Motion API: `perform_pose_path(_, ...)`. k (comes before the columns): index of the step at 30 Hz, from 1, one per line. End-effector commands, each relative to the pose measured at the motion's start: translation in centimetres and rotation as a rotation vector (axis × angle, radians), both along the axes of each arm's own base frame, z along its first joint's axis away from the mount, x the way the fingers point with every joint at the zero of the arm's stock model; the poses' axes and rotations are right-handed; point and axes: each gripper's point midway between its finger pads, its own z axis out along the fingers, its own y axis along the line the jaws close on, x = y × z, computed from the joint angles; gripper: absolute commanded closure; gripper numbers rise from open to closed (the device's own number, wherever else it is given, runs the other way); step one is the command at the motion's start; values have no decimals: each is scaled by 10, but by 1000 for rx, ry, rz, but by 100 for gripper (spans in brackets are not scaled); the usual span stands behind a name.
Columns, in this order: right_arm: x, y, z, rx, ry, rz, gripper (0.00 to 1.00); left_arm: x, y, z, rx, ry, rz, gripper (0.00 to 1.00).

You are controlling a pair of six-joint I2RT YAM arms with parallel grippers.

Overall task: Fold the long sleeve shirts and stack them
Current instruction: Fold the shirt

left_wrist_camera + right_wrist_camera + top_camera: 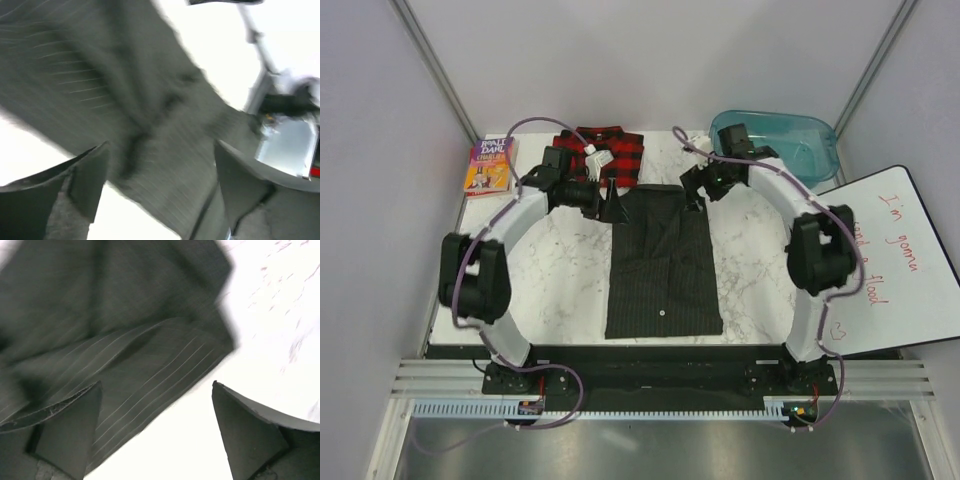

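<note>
Closely — left tool (615, 207) at shirt (663, 265) corner

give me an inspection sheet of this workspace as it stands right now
surface: white marble-patterned table top, flat
job's things: dark charcoal pinstriped shirt lies flat at centre, narrowed to a long rectangle; red-and-black plaid flannel shirt sits folded at the far edge
clutter: colourful paperback book at far left; teal plastic tub at far right
grippers: left gripper and right gripper are both open, over the charcoal shirt's far corners
cables: lilac cables run along both arms and loop at the bases
surroundings: pale booth walls; whiteboard with red handwriting on the right
</note>
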Motion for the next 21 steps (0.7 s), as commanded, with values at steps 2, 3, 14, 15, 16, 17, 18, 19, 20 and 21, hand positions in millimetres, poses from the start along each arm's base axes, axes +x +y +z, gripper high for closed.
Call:
perform_pose_path(2,-130,34,77,430,295,-23,2,-123,-41,69,-270,22,-222,2)
perform_pose_path(3,-147,37,72,468,358,-33,2,-151,-53,50,-261,63,-261,2)
perform_pose_path(14,-227,54,38,696,723,-139,4,-201,-121,-30,-282,348,-253,20)
perform_pose_path(15,-230,55,35,697,750,-148,4,-195,-119,-42,-274,373,-221,20)
perform_pose_path(16,-235,56,28,700,781,-149,5,-193,-118,-52,-267,386,-213,20)
perform_pose_path(17,-238,57,27,705,803,-149,6,-190,-115,-75,-220,435,-180,20)
perform_pose_path(18,-242,59,25,706,823,-144,7,-185,-112,-85,-206,449,-155,20)
perform_pose_path(19,-248,57,18,699,853,-152,7,-181,-111,-93,-199,458,-137,21)
perform_pose_path(20,-251,57,14,697,862,-151,8,-179,-108,-109,-177,498,-115,21)
perform_pose_path(21,-255,56,8,691,879,-153,11,-173,-106,-114,-179,507,-99,21)
